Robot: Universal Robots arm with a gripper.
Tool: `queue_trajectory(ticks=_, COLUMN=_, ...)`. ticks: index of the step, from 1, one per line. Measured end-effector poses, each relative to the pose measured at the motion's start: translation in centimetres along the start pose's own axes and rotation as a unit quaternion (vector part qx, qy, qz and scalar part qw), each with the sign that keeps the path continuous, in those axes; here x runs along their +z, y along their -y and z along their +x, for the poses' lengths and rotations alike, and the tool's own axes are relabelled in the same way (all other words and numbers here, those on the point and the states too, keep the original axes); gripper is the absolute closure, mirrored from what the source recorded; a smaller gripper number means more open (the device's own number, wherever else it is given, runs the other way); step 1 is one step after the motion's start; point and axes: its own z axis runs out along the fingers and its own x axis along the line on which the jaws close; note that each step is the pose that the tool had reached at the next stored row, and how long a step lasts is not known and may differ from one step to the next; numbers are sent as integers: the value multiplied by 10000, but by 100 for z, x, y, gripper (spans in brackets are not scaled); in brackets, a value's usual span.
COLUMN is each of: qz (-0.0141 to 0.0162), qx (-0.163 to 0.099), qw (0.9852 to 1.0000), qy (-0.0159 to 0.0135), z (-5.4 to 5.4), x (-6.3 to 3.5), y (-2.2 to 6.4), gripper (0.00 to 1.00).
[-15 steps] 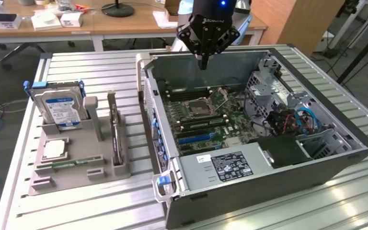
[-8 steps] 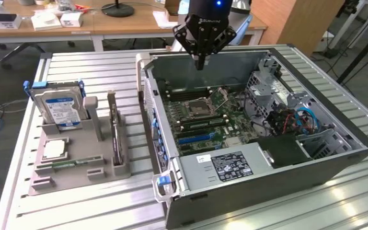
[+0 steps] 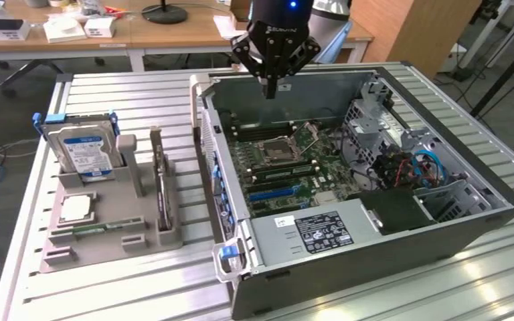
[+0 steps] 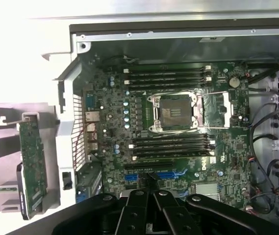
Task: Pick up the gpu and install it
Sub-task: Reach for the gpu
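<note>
- My gripper (image 3: 272,92) hangs above the open computer case (image 3: 471,224), over its far wall as the exterior view has it.
- Its fingers are pressed together with nothing between them; in the wrist view the gripper (image 4: 151,193) comes to a closed tip over the motherboard (image 4: 178,147).
- The gpu (image 3: 158,177) is not in hand. It stands on its long edge in a slot of the grey holder (image 3: 105,244), just beside the case on the exterior view's left.
- From the wrist I see the gpu (image 4: 31,161) as a green board upright in that holder, apart from the gripper.
- In the same holder, the hard drive (image 3: 83,150) with its blue and white label stands upright, and a small silver CPU chip (image 3: 77,207) lies flat nearer the camera.
- Inside the case, the CPU socket (image 3: 284,148) sits open between the memory slots.
- Holder and case both rest on the slatted metal tabletop (image 3: 417,287).
</note>
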Motion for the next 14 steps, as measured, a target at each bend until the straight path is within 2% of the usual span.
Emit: queue_trajectory(ticks=14, qz=0, qx=0, qw=10000, qy=0, z=405, x=0, y=31, gripper=90)
